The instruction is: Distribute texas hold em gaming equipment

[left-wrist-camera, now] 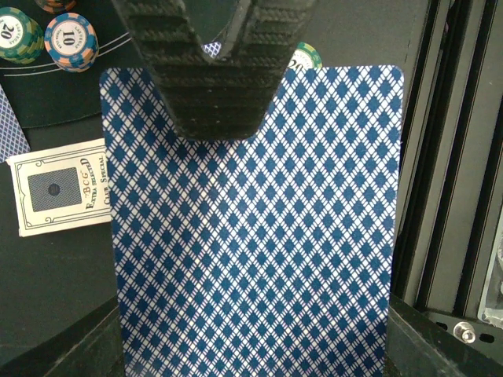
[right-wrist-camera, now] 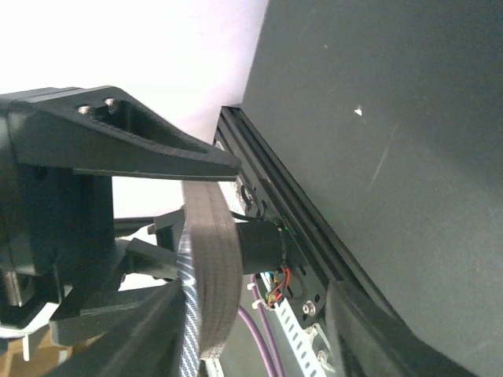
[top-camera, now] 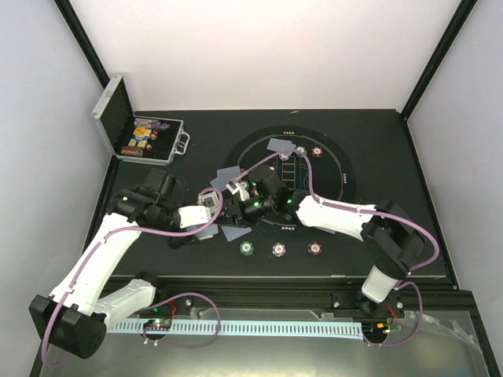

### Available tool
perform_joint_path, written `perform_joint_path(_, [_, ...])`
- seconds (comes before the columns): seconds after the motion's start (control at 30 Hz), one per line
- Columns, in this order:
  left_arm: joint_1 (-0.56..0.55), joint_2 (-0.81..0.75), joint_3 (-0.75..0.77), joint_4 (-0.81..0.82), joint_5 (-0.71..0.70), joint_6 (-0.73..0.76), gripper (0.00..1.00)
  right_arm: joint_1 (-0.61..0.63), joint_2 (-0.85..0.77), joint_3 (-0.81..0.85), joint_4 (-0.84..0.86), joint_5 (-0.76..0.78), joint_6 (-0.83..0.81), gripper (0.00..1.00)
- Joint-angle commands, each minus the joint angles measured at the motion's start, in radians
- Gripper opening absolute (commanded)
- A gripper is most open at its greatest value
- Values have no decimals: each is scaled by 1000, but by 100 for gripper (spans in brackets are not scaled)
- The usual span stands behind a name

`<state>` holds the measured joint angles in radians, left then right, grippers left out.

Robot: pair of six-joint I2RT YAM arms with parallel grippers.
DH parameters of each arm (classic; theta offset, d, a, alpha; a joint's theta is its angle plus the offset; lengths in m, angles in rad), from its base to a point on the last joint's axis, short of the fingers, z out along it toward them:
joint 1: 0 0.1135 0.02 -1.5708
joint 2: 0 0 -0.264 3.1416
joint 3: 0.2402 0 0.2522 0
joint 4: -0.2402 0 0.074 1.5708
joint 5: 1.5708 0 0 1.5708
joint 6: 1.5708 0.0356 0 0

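My left gripper [top-camera: 209, 206] is shut on a deck of blue-backed cards [top-camera: 212, 201]. In the left wrist view the top card [left-wrist-camera: 251, 236] fills the frame between my fingers [left-wrist-camera: 440, 342]. My right gripper [top-camera: 242, 198] meets it from the right and is open. One ridged finger [left-wrist-camera: 212, 86] lies on the top card's far end. In the right wrist view the deck [right-wrist-camera: 216, 267] stands edge-on beside the left finger [right-wrist-camera: 130, 338], well apart from the other finger [right-wrist-camera: 385, 338]. Loose cards [top-camera: 279, 145] and poker chips [top-camera: 279, 249] lie on the mat.
A silver case [top-camera: 137, 135] with chips stands open at the back left. Three chips lie in a row at the front, three [top-camera: 309, 151] at the back of the round mat [top-camera: 346, 177]. A white printed card [left-wrist-camera: 59, 188] and chips [left-wrist-camera: 71, 39] lie under the left wrist.
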<state>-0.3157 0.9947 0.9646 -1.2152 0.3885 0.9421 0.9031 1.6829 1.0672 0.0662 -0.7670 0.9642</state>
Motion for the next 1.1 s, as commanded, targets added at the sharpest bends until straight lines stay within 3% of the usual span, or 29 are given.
perform_joint_path(0.0, [1,-4,26,-5,16,11,2,19,10,22,-15,1,11,55])
perform_joint_path(0.13, [1,-2,29,-7,18,11,2,52,56,59,-3,-8,18,62])
perform_joint_path(0.6, [1,-7,28,-9,10,14,2,44,116,62,3,-5,22,56])
perform_joint_path(0.87, [1,-8,30,-8,10,14,2,-11,47,-30,-19,9,-15,41])
perform_joint_path(1.07, [1,-2,32,-6,10,12,2,-14,11,-30,-56,16,-36,19])
